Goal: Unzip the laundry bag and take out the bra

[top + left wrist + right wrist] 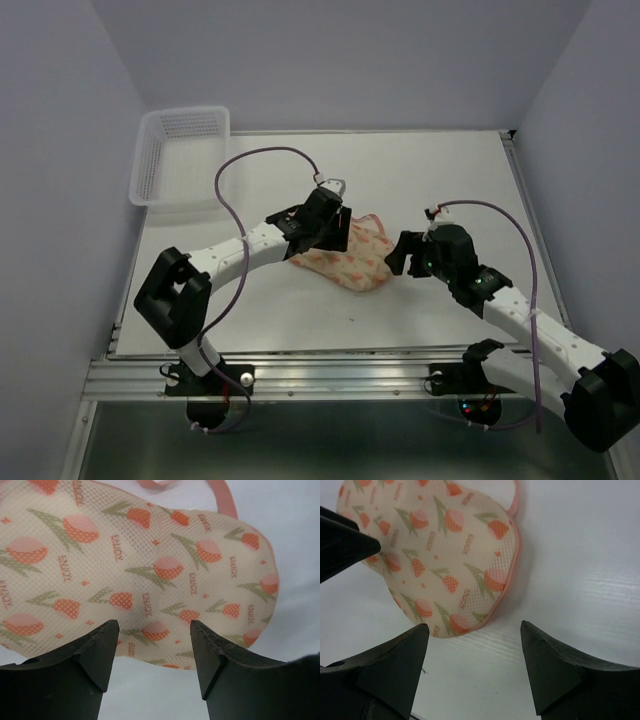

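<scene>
Laundry bag (pixel 345 262) appears in every view; the basket (pixel 180 155) shows only overhead.

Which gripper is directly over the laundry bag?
The left gripper. The printed mesh of the laundry bag fills the view between its open jaws. The right gripper, also open, sits just off the bag's end, over bare table.

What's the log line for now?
laundry bag: on table | left pincer: open, over bag | right pincer: open, beside bag | bra: unseen
</scene>
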Available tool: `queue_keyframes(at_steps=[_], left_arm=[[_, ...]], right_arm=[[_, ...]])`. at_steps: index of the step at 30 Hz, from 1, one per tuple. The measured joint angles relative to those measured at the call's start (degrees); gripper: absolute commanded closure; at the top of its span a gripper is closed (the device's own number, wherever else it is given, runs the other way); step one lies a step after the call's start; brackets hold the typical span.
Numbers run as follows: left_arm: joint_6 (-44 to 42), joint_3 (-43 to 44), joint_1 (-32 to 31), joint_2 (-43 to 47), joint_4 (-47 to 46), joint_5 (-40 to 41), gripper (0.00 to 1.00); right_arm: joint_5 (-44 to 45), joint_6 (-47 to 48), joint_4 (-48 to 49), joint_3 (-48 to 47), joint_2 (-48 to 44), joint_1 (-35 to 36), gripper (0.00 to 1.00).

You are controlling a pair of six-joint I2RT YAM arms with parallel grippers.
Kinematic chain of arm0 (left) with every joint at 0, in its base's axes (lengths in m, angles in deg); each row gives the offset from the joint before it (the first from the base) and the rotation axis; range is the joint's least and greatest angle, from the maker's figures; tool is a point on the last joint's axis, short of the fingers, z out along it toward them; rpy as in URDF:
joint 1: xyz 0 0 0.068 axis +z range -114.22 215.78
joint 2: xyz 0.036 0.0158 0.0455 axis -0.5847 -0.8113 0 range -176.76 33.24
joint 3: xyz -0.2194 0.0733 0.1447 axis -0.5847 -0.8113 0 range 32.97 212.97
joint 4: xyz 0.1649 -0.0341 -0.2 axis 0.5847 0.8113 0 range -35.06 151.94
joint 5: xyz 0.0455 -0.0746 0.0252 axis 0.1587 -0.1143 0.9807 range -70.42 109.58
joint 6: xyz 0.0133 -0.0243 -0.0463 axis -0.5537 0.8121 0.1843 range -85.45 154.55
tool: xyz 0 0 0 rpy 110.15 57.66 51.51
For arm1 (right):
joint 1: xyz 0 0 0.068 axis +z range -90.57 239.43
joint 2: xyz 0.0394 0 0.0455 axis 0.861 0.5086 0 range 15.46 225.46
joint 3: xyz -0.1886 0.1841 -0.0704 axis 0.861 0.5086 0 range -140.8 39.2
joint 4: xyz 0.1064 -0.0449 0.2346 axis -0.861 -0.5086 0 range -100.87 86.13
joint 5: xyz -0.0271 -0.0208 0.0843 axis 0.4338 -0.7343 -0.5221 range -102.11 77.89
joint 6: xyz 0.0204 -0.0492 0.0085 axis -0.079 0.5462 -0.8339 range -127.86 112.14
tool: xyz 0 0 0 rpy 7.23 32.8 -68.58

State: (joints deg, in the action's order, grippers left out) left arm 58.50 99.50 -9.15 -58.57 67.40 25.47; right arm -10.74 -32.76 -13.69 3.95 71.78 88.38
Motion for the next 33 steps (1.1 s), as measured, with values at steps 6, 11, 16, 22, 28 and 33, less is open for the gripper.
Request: queue_keyframes(at_steps=[6, 11, 16, 22, 28, 33], left_arm=[[-1.1, 3.5, 0.0, -9.8, -0.2, -0.9, 0.32], [-0.9, 7.2, 0.2, -16.0, -0.2, -1.4, 0.33], [1.8, 11.8, 1.7, -21.1, -0.9, -3.5, 0.36], [6.7, 13.6, 5.4, -22.9, -2.0, -7.7, 0.36], [9.0, 16.4, 7.2, -24.9, -1.9, -9.9, 0.36], [10.3, 17.1, 8.0, -25.5, -1.9, -11.7, 0.36]], right_arm=[[-3.1, -4.7, 0.3, 8.5, -4.8, 0.0, 0.23], [-4.6, -6.4, 1.4, 10.9, -5.6, 1.1, 0.23], [-6.2, -6.6, 4.1, 11.0, -2.1, 1.6, 0.25], [-6.0, -6.4, 7.4, 10.8, 4.3, 3.1, 0.28], [-4.4, -5.2, 10.1, 7.9, 11.2, 5.0, 0.32], [-1.9, -4.4, 13.0, 5.2, 15.4, 7.9, 0.36]])
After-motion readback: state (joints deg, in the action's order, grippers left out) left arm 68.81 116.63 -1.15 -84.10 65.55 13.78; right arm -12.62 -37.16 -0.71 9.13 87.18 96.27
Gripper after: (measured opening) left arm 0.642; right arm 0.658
